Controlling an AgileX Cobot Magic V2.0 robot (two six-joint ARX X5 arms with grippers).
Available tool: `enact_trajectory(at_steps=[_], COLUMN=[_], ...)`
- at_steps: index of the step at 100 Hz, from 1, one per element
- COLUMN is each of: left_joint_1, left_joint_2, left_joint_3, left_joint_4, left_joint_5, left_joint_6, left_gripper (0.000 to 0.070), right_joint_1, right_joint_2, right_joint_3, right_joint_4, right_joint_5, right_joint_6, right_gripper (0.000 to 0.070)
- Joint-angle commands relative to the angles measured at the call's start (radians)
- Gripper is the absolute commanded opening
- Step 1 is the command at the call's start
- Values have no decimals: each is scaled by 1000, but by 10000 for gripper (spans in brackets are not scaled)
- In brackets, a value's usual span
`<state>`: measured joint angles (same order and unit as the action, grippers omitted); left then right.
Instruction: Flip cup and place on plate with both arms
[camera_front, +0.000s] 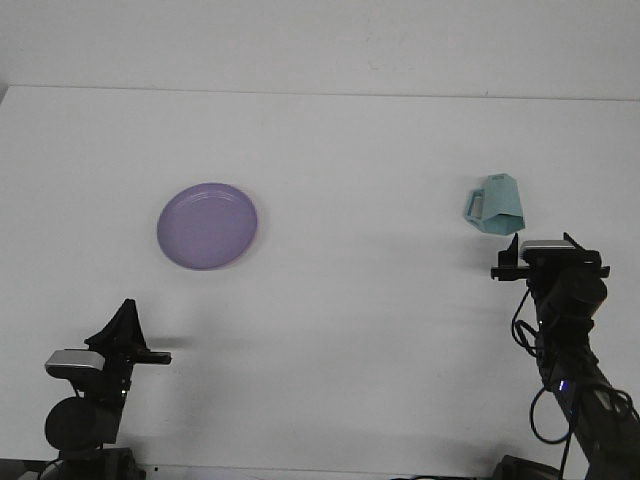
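A single front view looks forward and down over the white table (350, 330) from behind both arms.

A plain white table (330, 150) fills nearly the whole front view, its surface smooth and matte. Its far edge runs straight across near the top, meeting a pale wall (320, 40) behind it. Soft grey shadows lie on the surface toward the near edge, at the left and right sides
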<state>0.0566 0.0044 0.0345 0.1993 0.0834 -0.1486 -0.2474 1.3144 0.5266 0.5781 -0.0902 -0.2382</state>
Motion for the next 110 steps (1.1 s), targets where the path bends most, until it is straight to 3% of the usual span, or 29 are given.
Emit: enact_trajectory(at_steps=[1,20,43,61,82,92,110], left_joint_1=[1,1,1,1,1,1,1], left_joint_2=[0,0,0,0,0,0,0], left_joint_3=[-19,-19,-19,-19,-19,-19,-19], left_joint_4=[11,11,10,3,4,4,4], left_joint_5=[-1,-2,-1,-1,-1,-1,-1], left_joint_6=[-2,1,2,8,8,8,8], left_gripper=[12,12,12,12,12,12,12], right_joint_1=[-13,-30,-35,-35,-37,-37,-38], right_joint_2=[83,279,460,560,652,666,671], right_joint_3=[5,40,195,299,406,431,450], right_joint_4=[105,274,274,274,251,251,244], right_joint_5=[-26,-49,-60,-100,-147,-150,-176], right_joint_6=[-71,-107,-112,-189,-209,-209,-215], right_gripper=[573,573,572,572,560,480,137])
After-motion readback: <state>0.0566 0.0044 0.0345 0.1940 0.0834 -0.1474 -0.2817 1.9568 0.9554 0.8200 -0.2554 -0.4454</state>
